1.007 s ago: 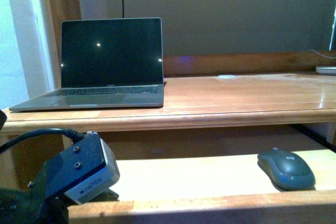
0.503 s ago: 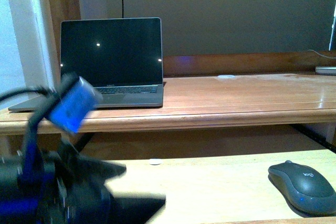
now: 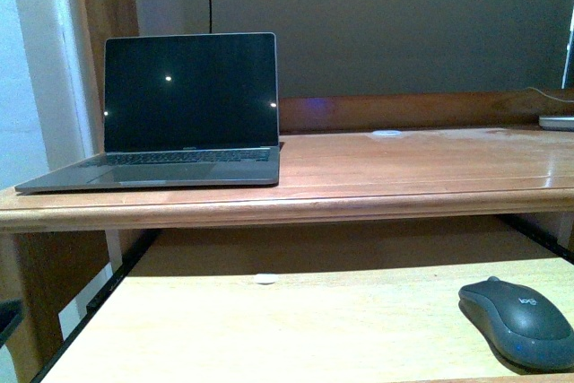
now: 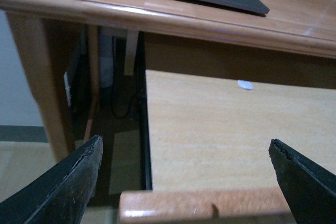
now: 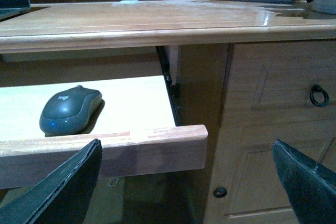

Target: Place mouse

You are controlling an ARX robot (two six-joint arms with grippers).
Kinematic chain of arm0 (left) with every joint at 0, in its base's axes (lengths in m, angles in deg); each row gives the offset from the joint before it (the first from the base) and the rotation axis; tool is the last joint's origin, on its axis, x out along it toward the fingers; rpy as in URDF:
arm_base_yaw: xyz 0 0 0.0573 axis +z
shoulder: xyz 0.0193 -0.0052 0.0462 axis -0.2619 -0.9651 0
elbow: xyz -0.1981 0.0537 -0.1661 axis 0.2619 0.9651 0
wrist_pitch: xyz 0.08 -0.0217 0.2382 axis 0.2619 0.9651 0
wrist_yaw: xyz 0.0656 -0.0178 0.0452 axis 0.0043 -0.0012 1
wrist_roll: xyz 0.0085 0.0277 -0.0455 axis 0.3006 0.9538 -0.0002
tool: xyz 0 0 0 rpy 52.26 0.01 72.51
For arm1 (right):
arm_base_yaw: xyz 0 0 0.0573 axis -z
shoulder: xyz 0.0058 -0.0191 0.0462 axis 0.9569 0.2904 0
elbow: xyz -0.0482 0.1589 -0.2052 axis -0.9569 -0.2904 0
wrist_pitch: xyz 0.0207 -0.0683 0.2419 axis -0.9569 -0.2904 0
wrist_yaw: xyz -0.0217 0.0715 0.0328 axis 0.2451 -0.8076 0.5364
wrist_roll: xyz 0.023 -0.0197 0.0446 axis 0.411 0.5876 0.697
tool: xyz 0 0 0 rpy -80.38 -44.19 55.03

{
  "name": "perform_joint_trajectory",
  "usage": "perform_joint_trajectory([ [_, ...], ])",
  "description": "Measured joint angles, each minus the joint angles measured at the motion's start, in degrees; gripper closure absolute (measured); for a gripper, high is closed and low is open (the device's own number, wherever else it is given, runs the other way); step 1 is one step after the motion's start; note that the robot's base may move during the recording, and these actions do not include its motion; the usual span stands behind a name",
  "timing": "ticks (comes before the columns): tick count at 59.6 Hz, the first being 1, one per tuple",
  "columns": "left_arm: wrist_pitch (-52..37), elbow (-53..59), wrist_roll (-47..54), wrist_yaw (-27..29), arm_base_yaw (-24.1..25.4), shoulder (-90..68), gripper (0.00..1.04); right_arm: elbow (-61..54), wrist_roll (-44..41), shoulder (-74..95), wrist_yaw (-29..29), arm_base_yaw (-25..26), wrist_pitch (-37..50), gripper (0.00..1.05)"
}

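Right wrist view: right hand (image 5: 186, 145) wide, off mouse (image 5: 70, 110)

Wooden tray (image 3: 269, 329) bearing mouse (image 3: 518, 322)

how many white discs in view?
2. One disc lies on the desk top, right of the laptop. The other disc lies on the pull-out shelf, left of the mouse. Others could be hidden.

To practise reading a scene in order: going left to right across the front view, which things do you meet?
laptop → white disc on the desktop → mouse
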State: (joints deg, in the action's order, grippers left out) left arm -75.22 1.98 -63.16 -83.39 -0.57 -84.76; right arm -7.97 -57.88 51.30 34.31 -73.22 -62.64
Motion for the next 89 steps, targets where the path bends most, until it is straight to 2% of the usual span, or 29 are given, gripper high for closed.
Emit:
perform_joint_trajectory([
  [5,9.6,2.9,1.6,2.7,-0.3,12.6,0.08,0.0,0.0,0.0,0.0,0.0,0.0,0.07],
  [7,9.6,5.5,4.5,8.8,-1.8,19.7,0.16,0.0,0.0,0.0,0.0,0.0,0.0,0.07],
  [9,13.8,7.3,6.7,12.0,-2.4,27.6,0.25,0.0,0.0,0.0,0.0,0.0,0.0,0.07],
  [15,17.3,9.4,9.0,9.7,0.8,37.7,0.43,0.0,0.0,0.0,0.0,0.0,0.0,0.07],
  [26,17.8,11.0,10.1,4.7,5.9,40.7,0.73,0.0,0.0,0.0,0.0,0.0,0.0,0.07],
  [27,17.9,11.1,10.1,4.0,6.7,40.9,0.76,0.0,0.0,0.0,0.0,0.0,0.0,0.07],
  [29,18.3,11.6,10.3,-1.6,10.7,41.6,0.85,0.0,0.0,0.0,0.0,0.0,0.0,0.07],
  [32,18.3,12.1,10.4,-3.2,14.5,42.1,0.98,0.0,0.0,0.0,0.0,0.0,0.0,0.07],
  [34,18.3,12.4,10.4,-3.7,15.1,42.4,1.02,0.0,1.3,1.5,-6.6,1.7,0.9,0.07],
  [35,18.3,12.5,10.5,-3.9,15.2,42.5,1.02,0.0,1.7,2.9,-10.2,2.2,2.4,0.07],
  [37,18.3,12.6,10.5,-4.3,15.3,42.6,1.02,0.1,2.0,5.8,-13.2,1.9,5.3,0.07],
  [41,18.3,12.8,10.5,-4.3,15.3,42.8,1.02,0.1,2.2,12.5,-14.9,-0.9,11.7,0.07],
  [49,18.2,13.9,10.5,-4.3,15.4,44.0,1.02,2.8,2.4,27.8,-8.3,-8.8,24.9,0.07],
  [62,18.1,15.5,10.5,-4.3,15.5,45.5,1.02,8.7,-0.8,52.0,3.3,-21.0,41.7,0.07],
  [77,18.1,15.5,10.5,-4.3,15.5,45.5,1.02,14.4,-5.6,67.0,10.9,-26.5,45.6,0.07],
  [89,18.1,15.5,10.5,-4.3,15.5,45.5,0.67,21.2,-7.3,75.0,14.8,-26.6,42.1,0.07],
])
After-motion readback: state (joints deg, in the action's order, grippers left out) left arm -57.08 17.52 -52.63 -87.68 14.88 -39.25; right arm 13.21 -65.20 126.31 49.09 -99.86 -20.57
